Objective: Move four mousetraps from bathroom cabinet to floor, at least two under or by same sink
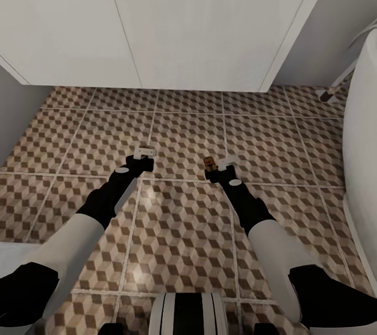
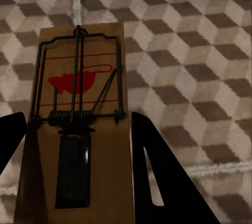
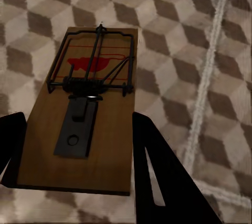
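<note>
The left gripper grips a mousetrap. The right gripper grips another mousetrap above the bathroom floor.

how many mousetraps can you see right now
2. One tan wooden mousetrap with dark metal parts sits between the left gripper fingers; the other sits between the right gripper fingers, both above the cube-patterned floor tiles. Others may be out of view.

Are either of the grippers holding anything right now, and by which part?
Each holds a tan wooden mousetrap by its long side edges: left gripper one, right gripper another.
</note>
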Controlling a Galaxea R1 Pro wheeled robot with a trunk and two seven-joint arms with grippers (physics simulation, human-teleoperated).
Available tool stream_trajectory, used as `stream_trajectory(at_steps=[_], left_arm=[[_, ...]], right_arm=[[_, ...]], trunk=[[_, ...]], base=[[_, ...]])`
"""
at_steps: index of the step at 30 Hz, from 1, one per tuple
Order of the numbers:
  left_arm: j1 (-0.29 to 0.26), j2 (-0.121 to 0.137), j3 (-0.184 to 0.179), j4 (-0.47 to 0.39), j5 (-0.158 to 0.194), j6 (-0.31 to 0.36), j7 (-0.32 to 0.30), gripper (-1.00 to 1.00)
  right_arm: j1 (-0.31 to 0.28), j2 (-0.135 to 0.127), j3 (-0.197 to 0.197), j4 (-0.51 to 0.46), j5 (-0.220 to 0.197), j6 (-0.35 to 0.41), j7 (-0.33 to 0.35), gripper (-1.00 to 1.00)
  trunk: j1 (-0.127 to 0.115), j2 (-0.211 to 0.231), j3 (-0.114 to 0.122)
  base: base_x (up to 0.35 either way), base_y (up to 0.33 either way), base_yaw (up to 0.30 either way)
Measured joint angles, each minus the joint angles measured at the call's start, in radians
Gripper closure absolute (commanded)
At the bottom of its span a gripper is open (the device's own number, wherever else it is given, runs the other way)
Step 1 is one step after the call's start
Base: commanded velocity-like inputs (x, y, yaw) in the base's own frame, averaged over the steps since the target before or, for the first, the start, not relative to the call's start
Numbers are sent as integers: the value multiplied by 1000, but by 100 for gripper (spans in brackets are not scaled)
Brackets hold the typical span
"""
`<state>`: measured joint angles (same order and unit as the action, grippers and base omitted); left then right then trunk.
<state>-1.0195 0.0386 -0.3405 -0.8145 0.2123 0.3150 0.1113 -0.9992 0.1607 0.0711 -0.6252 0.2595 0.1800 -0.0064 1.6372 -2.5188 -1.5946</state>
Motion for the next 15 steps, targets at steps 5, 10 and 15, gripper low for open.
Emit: stream_trajectory(at_steps=[5,10,15], left_arm=[[0,0,0,0,1,0,0,100],[0,0,0,2,1,0,0,100],[0,0,0,1,2,0,0,100]], right_arm=[[-4,6,0,0,1,10,-3,100],[-18,6,0,0,2,11,-3,100],[-35,6,0,0,4,12,-3,100]], trunk=[[2,-1,-19],[4,-2,-39],[7,-4,-58]], base=[[0,0,0],[0,0,0],[0,0,0]])
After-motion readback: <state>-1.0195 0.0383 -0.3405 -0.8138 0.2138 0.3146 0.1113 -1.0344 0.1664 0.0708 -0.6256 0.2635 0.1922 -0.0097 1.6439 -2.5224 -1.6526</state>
